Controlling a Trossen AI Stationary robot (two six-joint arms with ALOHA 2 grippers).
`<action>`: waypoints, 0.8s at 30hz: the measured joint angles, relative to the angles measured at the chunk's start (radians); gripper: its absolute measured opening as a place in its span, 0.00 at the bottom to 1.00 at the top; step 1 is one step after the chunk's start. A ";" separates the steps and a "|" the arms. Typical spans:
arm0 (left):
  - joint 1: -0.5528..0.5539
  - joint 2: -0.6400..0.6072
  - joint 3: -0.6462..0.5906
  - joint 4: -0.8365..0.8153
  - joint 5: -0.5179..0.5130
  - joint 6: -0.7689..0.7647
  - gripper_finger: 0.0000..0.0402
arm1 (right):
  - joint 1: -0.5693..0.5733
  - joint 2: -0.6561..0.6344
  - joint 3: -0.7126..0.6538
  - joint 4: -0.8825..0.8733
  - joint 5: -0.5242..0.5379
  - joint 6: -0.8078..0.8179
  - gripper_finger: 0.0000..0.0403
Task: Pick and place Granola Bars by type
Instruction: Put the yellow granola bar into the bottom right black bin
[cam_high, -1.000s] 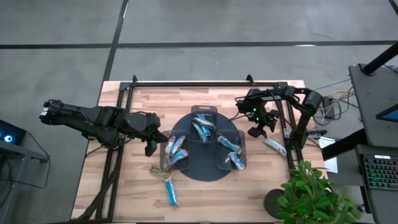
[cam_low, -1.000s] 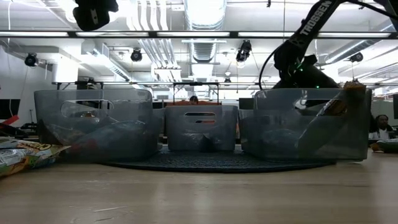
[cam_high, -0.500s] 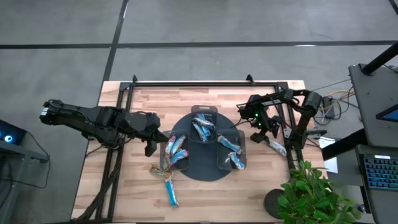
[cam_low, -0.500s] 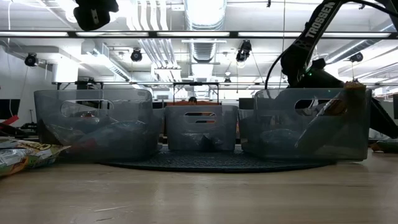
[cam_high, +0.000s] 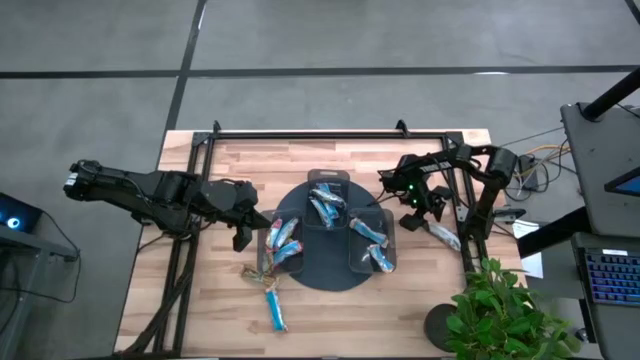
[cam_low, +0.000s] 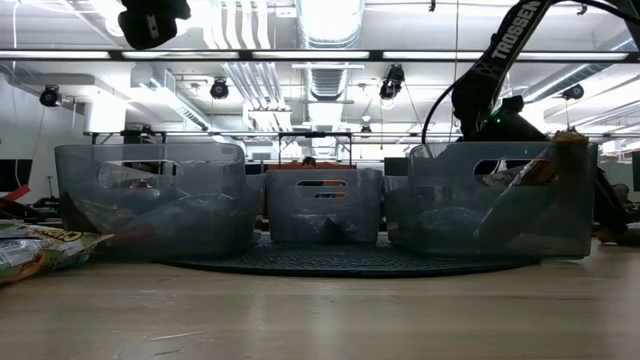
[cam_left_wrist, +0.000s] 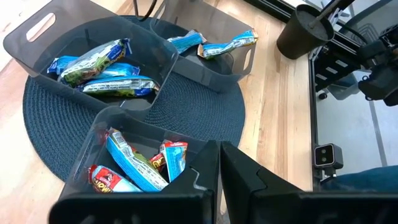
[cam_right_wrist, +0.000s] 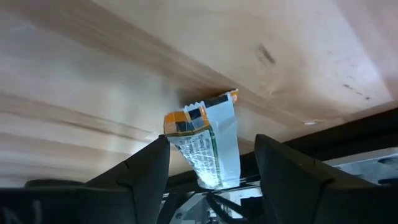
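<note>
Fingers partly open, my right gripper (cam_high: 414, 208) has swung nearer the stray silver bar (cam_right_wrist: 206, 144) right of the round mat (cam_high: 327, 272) (pickup looks next); my left gripper (cam_high: 243, 222), shut, waits left of it.

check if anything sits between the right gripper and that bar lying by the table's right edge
Nothing visible does. The right gripper is open above bare wood, and the silver-and-orange granola bar lies alone ahead, in line with the gap between its fingers.
</note>
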 joint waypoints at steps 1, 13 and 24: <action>0.000 0.000 0.000 0.000 0.000 0.000 0.00 | 0.002 0.000 0.000 0.000 0.010 0.004 0.56; 0.000 0.000 0.000 0.000 0.005 0.000 0.00 | 0.046 0.000 -0.027 0.007 0.013 -0.003 0.56; 0.000 0.000 0.000 0.000 0.004 0.000 0.00 | 0.058 0.000 -0.055 0.026 0.014 0.011 0.52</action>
